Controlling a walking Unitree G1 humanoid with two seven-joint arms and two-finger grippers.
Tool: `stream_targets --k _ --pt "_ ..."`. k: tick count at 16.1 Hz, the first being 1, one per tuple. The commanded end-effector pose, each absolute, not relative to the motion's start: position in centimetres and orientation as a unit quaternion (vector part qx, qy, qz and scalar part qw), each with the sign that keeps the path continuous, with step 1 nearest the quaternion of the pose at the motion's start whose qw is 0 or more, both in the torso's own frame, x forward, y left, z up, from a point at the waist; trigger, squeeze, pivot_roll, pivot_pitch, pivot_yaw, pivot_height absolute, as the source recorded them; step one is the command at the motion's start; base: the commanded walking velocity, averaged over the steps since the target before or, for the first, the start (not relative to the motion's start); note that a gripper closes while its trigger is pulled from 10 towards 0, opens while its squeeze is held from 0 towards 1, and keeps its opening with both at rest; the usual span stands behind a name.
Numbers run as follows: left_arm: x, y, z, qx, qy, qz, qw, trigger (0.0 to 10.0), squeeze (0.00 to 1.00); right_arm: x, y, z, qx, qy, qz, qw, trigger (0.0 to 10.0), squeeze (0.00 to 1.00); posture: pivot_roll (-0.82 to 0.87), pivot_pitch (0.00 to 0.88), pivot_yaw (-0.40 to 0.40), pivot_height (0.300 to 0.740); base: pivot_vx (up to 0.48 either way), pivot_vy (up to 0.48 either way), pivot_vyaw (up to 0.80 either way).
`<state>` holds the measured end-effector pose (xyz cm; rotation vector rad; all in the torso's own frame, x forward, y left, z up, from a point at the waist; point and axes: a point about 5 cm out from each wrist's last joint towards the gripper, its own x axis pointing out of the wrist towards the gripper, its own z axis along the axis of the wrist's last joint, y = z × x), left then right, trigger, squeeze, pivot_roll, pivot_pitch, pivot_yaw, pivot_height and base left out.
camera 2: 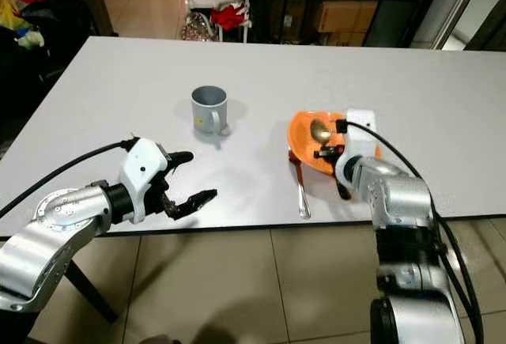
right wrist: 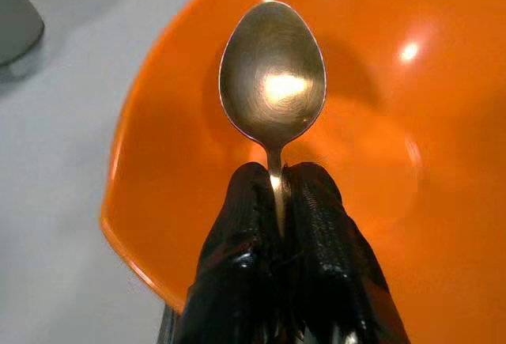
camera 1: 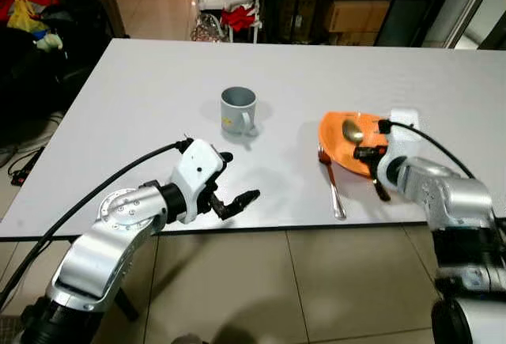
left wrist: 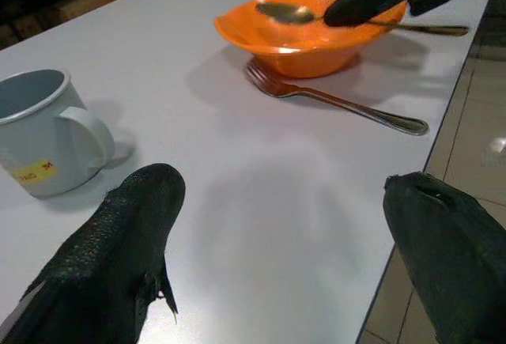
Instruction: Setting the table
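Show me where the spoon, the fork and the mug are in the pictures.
spoon (right wrist: 272,75), right wrist view, on its bowl.
fork (left wrist: 348,107), left wrist view, on the middle of its handle.
mug (camera 1: 236,110), left eye view, on its outer wall.

glossy orange plastic on the bowl (right wrist: 158,122), with bright highlights across its inner wall. polished but slightly dulled brassy metal on the spoon (right wrist: 273,75), mirror-like at the middle of its scoop. shiny silver steel on the fork (left wrist: 340,103), smooth along the handle. matt grey enamel-like finish on the mug (camera 1: 237,111), with a small yellow paper sticker near its base. smooth, matt pale-grey laminate on the table (camera 1: 142,122). coarse, grainy black rubber on the fingers (left wrist: 118,241) of the left gripper (camera 1: 237,182); same pebbled black on the right gripper (right wrist: 278,202). brushed silver metal and white plastic on both arms. glazed beige tile on the floor (camera 1: 277,281).
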<state>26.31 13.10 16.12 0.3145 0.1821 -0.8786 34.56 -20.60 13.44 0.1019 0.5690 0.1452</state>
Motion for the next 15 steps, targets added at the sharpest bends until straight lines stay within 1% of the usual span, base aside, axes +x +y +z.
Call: stream_targets --k 1,5,6,7,8,14,15 --pt "26.5 12.9 16.3 0.161 0.085 -0.429 0.885 10.0 0.0 35.4 -20.8 14.4 0.061 0.262 0.079 0.96 10.0 0.0 0.06 0.0 -0.034 0.74 0.0 0.0 0.0" --pt "26.5 13.1 16.3 0.164 0.086 -0.429 0.884 10.0 0.0 36.8 -20.5 14.8 0.052 0.263 0.082 0.96 10.0 0.0 0.07 0.0 -0.032 0.74 0.0 0.0 0.0" --pt "26.5 13.1 16.3 0.164 0.087 -0.429 0.884 10.0 0.0 37.2 -20.6 14.7 0.054 0.268 0.08 0.959 10.0 0.13 0.07 0.0 -0.032 0.74 0.0 0.0 0.0" --pt "26.5 13.1 16.3 0.164 0.087 -0.429 0.884 10.0 0.0 37.3 -20.7 14.5 0.055 0.274 0.072 0.957 10.0 0.57 0.07 0.0 -0.038 0.74 0.0 0.0 0.0" --pt "26.4 13.2 16.3 0.164 0.088 -0.428 0.885 10.0 0.0 37.4 -20.9 14.4 0.053 0.278 0.064 0.957 10.0 0.66 0.07 0.0 -0.038 0.74 0.0 0.0 0.0" --pt "26.5 13.2 16.3 0.165 0.087 -0.429 0.884 10.0 0.0 37.2 -21.4 13.9 0.06 0.278 0.054 0.957 10.0 0.66 0.07 0.0 -0.029 0.74 0.0 0.0 0.0" --pt "26.5 13.2 16.4 0.166 0.087 -0.429 0.884 10.0 0.0 37.2 -21.4 14.4 0.053 0.265 0.057 0.961 10.0 0.76 0.07 0.0 -0.029 0.74 0.0 0.0 0.0"
